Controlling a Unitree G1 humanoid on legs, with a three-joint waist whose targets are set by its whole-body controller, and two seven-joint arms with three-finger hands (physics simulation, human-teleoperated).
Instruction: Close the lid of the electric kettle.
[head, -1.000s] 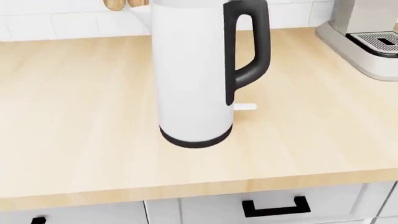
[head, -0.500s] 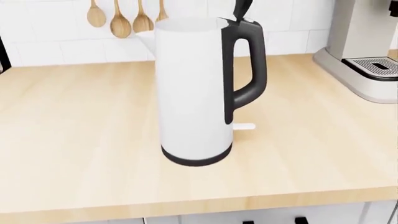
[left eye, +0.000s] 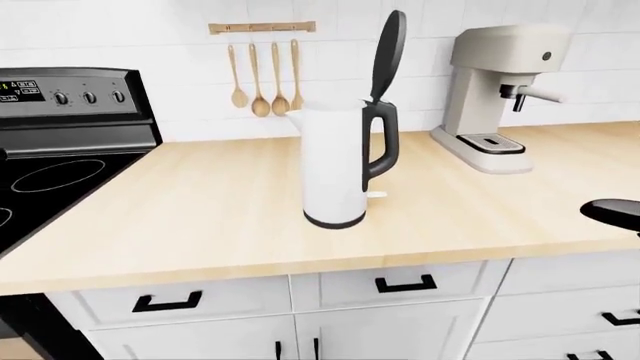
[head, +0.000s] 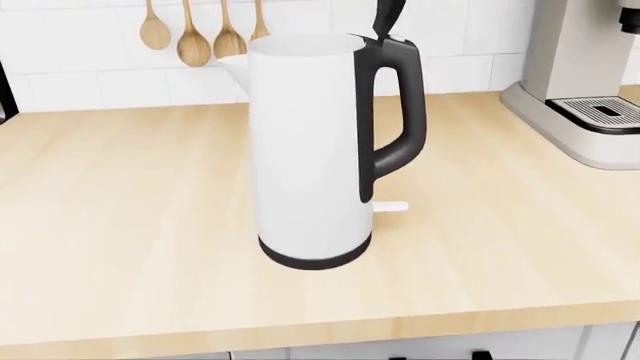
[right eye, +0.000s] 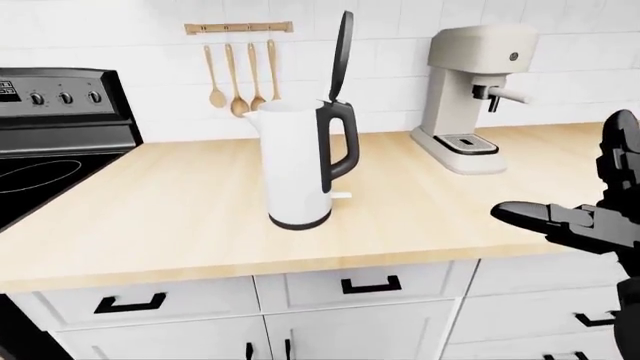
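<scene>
Right hand (right eye: 585, 217) is hovering with fingers spread, gripping nothing, at the right-eye view's right edge. Kettle (right eye: 297, 163) is standing on the counter (right eye: 170, 217) well left of it, lid (right eye: 341, 54) upright, open.

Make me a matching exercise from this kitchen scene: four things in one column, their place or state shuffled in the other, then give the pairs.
Things:
1. kettle lid
2. coffee machine
3. wooden spoons
4. stove

Place or state:
A. hanging from a wall rack
B. standing upright, open
C. at the left edge of the left-eye view
D. on the counter, right of the electric kettle

Pairs: 1-B, 2-D, 3-A, 4-C
</scene>
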